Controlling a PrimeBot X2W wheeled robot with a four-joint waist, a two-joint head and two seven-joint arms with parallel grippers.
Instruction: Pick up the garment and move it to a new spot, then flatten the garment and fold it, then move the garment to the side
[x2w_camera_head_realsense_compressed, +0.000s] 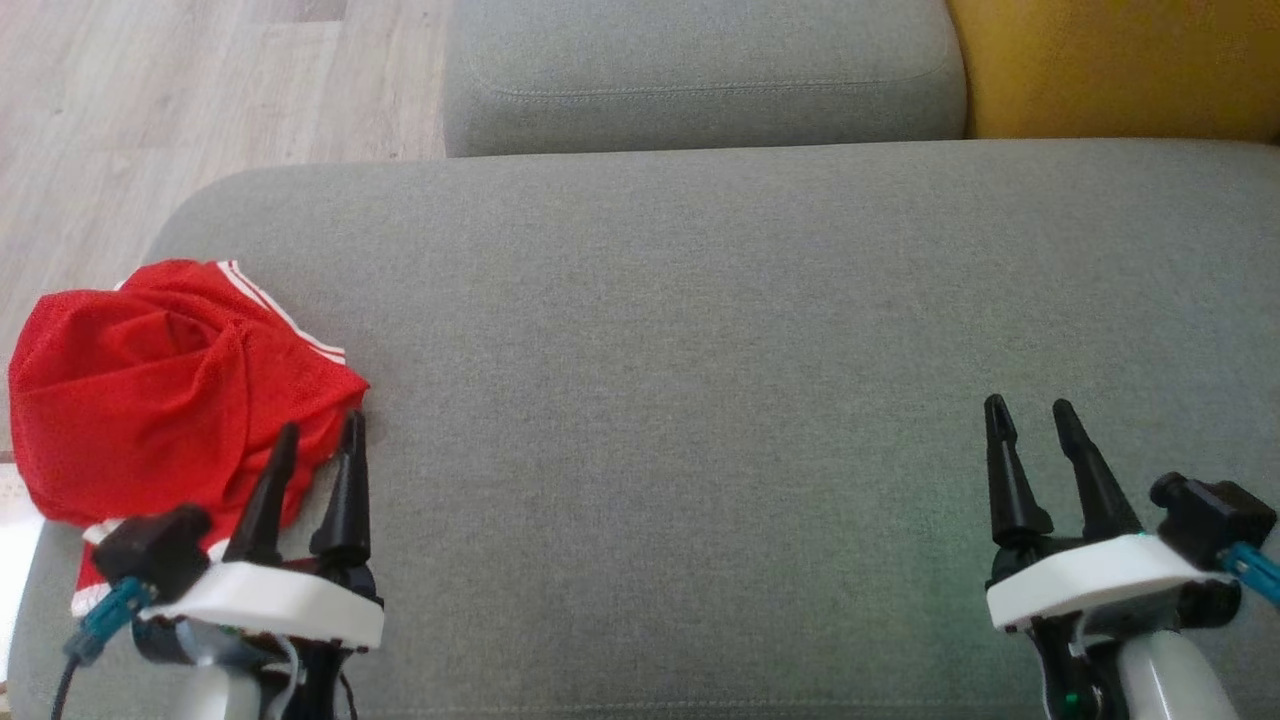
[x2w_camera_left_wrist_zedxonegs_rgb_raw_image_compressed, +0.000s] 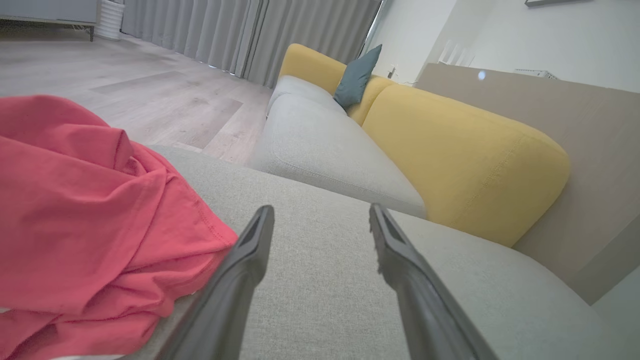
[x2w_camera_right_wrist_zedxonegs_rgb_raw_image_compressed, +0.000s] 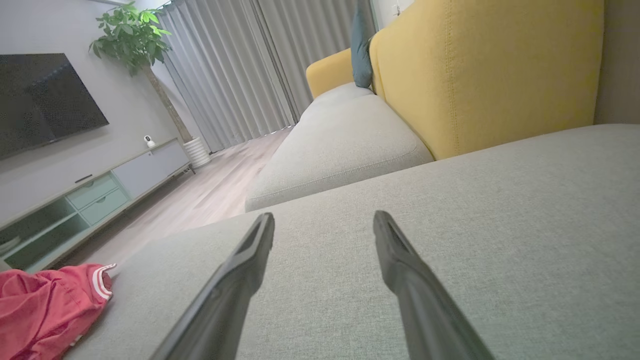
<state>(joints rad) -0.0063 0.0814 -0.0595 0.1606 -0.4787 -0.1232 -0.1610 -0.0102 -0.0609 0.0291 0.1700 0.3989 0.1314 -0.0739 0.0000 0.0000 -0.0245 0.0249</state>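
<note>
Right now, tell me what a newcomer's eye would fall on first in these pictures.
The crumpled red mesh garment with white stripes, bunched at the left end of the grey sofa cushion, stands out first. The left gripper sits open at its edge, while the right gripper is open over bare fabric far to the right. A yellow backrest glows at the upper right.

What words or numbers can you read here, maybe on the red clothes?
No words or numbers can be read here.
The garment has white stripes but no letters in view.
The TV is dark.
The sofa is plain.
</note>
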